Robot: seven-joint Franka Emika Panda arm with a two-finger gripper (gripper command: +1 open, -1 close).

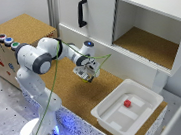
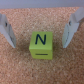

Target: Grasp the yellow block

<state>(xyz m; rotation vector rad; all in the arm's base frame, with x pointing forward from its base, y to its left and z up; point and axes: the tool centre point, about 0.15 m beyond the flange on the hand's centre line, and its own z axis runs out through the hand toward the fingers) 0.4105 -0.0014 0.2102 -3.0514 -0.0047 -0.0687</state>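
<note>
Fingers (image 2: 41, 31) apart, straddling the yellow block (image 2: 42, 45).
The block sat mid-bench (image 1: 67, 89), away from the edges; descending squarely before closing should have kept it centred, judging by the gaps.

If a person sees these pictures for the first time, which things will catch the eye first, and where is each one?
In the wrist view, a yellow-green block with a letter N on top lies on the cork surface, between the two open fingers and apart from both. In the exterior view, the white robot arm reaches over the cork table with its gripper low. A small red cube sits in the white tray at the exterior view's right.
</note>
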